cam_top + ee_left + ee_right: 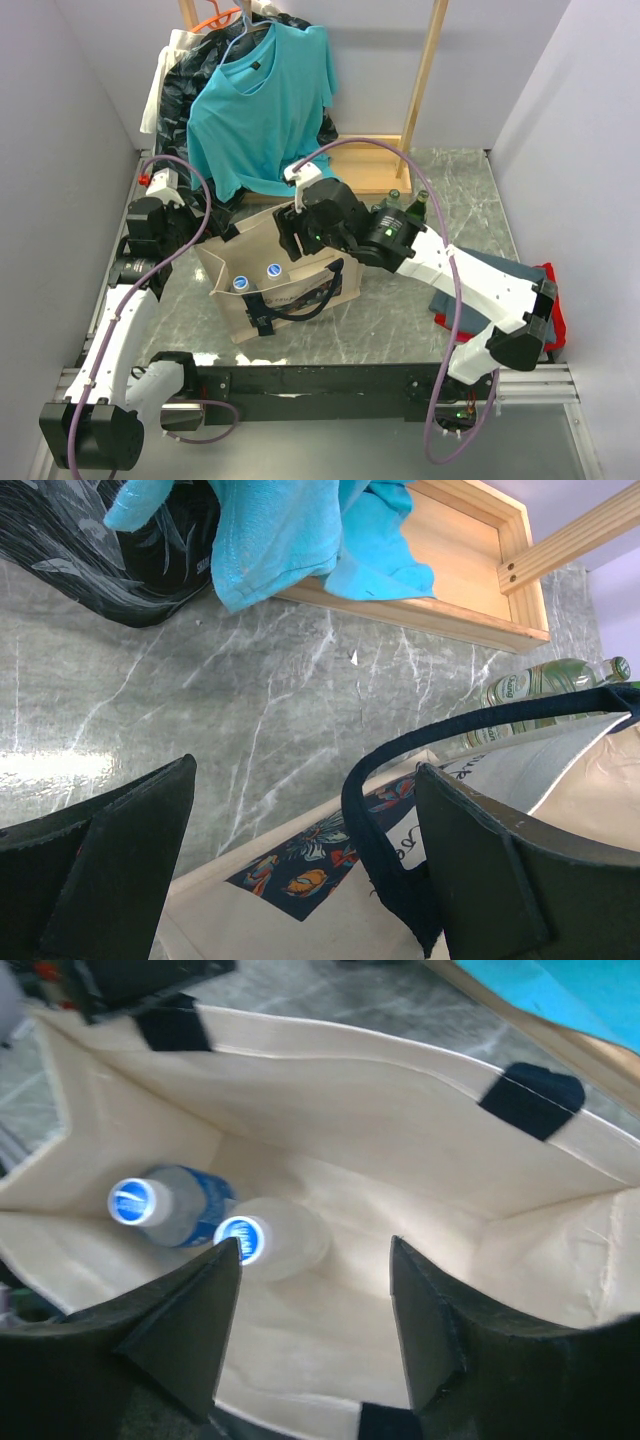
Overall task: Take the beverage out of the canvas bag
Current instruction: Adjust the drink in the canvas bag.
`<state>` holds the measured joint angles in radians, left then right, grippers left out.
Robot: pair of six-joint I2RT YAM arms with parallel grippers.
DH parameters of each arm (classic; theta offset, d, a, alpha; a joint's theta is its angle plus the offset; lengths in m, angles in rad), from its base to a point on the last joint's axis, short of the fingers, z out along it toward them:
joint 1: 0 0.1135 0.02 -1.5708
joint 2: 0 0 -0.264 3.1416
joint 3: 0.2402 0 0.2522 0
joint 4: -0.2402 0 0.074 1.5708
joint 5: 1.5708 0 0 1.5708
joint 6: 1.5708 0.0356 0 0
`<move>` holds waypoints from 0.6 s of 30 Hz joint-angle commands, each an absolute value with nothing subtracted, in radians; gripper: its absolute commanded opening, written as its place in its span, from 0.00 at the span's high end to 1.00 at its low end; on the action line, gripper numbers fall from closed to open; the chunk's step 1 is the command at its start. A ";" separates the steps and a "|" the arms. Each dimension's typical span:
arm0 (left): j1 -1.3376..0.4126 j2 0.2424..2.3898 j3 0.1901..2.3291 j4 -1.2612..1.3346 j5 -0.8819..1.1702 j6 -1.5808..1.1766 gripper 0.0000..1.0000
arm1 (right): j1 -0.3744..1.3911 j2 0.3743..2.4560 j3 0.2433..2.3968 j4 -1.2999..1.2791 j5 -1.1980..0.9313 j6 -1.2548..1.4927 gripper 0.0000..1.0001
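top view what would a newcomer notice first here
The bright turquoise t-shirt hanging at the back grabs the eye first. In the middle stands the boxy beige canvas tote bag, open, with two blue-capped clear plastic bottles upright inside. The right gripper hovers open over its mouth.

2 bottles (241, 282) half-hidden in canvas bag (235, 315)

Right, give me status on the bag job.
Right gripper over the canvas bag mouth, jaws open, empty. Left gripper jaws open by the black strap. Blue-capped bottle and second bottle inside, ungripped. Nothing blocks the opening.
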<state>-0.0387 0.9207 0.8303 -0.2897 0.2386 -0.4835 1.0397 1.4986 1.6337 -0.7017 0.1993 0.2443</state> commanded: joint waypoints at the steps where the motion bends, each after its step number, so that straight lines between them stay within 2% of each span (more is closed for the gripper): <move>1: -0.040 0.911 0.841 -0.265 0.253 -0.472 0.04 | 1.066 1.505 1.698 -0.713 0.144 0.224 0.28; 3: -0.040 0.910 0.841 -0.264 0.253 -0.472 0.04 | 1.078 1.514 1.700 -0.718 0.123 0.213 0.29; 6: -0.040 0.910 0.839 -0.264 0.255 -0.472 0.04 | 1.095 1.542 1.712 -0.724 0.114 0.213 0.20; 7: -0.040 0.911 0.839 -0.264 0.255 -0.472 0.04 | 1.098 1.558 1.718 -0.726 0.101 0.212 0.19; 9: -0.040 0.910 0.836 -0.264 0.253 -0.472 0.04 | 1.107 1.592 1.727 -0.736 0.092 0.207 0.10; 11: -0.040 0.907 0.836 -0.264 0.252 -0.471 0.04 | 1.117 1.609 1.735 -0.732 0.089 0.210 0.09; 12: -0.040 0.905 0.830 -0.264 0.252 -0.471 0.04 | 1.121 1.627 1.735 -0.727 0.069 0.206 0.02; 18: -0.040 0.899 0.827 -0.270 0.249 -0.463 0.04 | 1.137 1.696 1.743 -0.709 0.041 0.213 0.00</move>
